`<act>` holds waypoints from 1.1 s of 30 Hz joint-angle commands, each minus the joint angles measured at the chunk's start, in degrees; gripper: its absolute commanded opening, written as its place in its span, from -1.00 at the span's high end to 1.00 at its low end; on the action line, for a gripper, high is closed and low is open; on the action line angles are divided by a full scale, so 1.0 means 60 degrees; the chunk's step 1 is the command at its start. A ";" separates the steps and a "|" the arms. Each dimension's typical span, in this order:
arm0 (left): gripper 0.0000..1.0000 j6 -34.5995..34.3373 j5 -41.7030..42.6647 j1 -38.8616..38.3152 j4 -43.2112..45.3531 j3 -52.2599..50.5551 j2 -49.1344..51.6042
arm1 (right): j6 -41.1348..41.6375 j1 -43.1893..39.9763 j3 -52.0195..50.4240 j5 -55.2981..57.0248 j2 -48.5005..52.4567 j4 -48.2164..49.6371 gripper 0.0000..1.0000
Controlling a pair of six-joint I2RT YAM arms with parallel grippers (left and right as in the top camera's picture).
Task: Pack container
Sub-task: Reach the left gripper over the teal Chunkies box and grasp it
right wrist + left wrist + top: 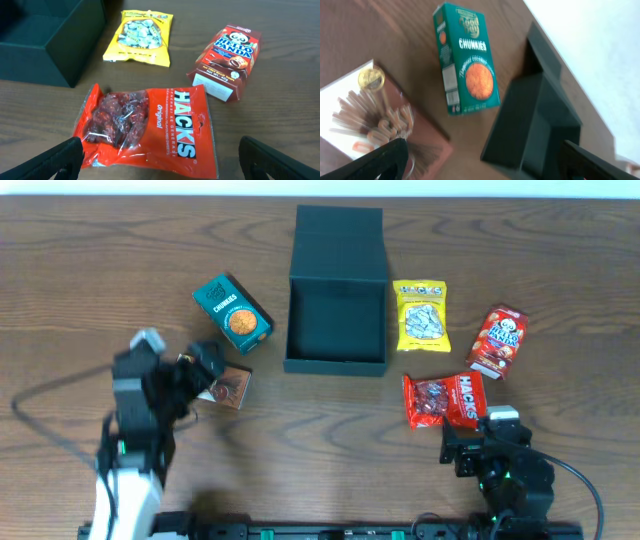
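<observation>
The dark teal container (336, 305) stands open at the table's middle back, its lid flap lying behind it; it also shows in the left wrist view (530, 125) and the right wrist view (45, 40). My left gripper (205, 370) is open above a brown pack of stick snacks (232, 386) (375, 120), near a teal Chunkies cookie box (234, 313) (467, 60). My right gripper (480, 442) is open just in front of a red Hacks sweets bag (443, 400) (145, 127). A yellow sweets bag (421, 316) (140, 37) and a red Hello Panda box (497, 341) (227, 62) lie right of the container.
A grey cable (40, 415) loops over the wooden table (330, 440) at the front left. A black rail (330, 532) runs along the front edge.
</observation>
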 commanded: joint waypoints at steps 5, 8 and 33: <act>-0.91 0.0554 -0.1942 -0.0725 -0.1818 0.4109 0.4167 | 0.0087 -0.0058 -0.0084 0.0109 -0.0051 -0.0011 -0.98; -0.91 0.0375 -0.2357 -0.1035 -0.2798 0.5876 0.5719 | 0.0087 -0.0058 -0.0084 0.0109 -0.0051 -0.0011 -0.98; -0.91 -0.0186 -0.1759 -0.1104 -0.5872 0.9672 1.0528 | 0.0087 -0.0058 -0.0084 0.0109 -0.0051 -0.0007 -0.99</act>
